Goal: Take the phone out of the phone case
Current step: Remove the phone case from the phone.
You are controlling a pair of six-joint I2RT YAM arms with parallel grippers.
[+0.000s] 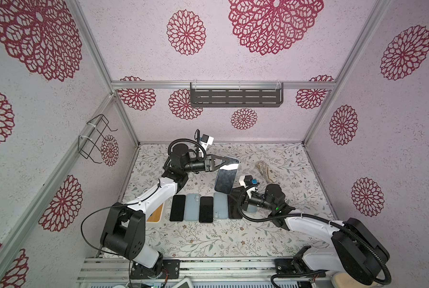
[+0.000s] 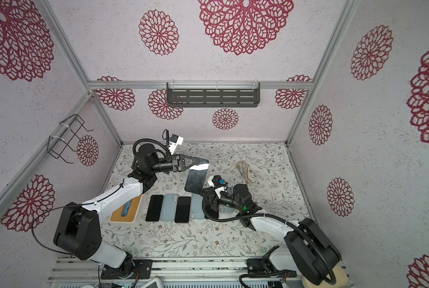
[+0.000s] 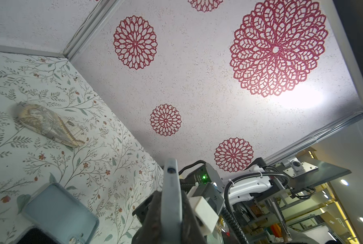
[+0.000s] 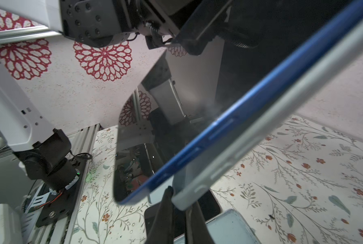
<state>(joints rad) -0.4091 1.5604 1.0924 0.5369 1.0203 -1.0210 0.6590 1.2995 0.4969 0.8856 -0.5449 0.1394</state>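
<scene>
Phone (image 1: 225, 178) aloft over the table (image 1: 258, 239), tilted, its near end peeled clear of the phone case (image 4: 239, 156). Right gripper (image 4: 180, 201) pinches that freed case corner, ready to pull. Left gripper (image 1: 228, 162) clamps the phone's far end (likely still cased there) as your anchor.

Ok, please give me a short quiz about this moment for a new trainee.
1. True or false: the phone lies flat on the table.
2. Which gripper pinches the corner of the case? A: left gripper. B: right gripper.
3. Is the phone fully out of the case?
Key: 1 false, it is held above the table. 2 B; the left gripper holds the other end. 3 No; they gape apart only at the right gripper's end.
</scene>
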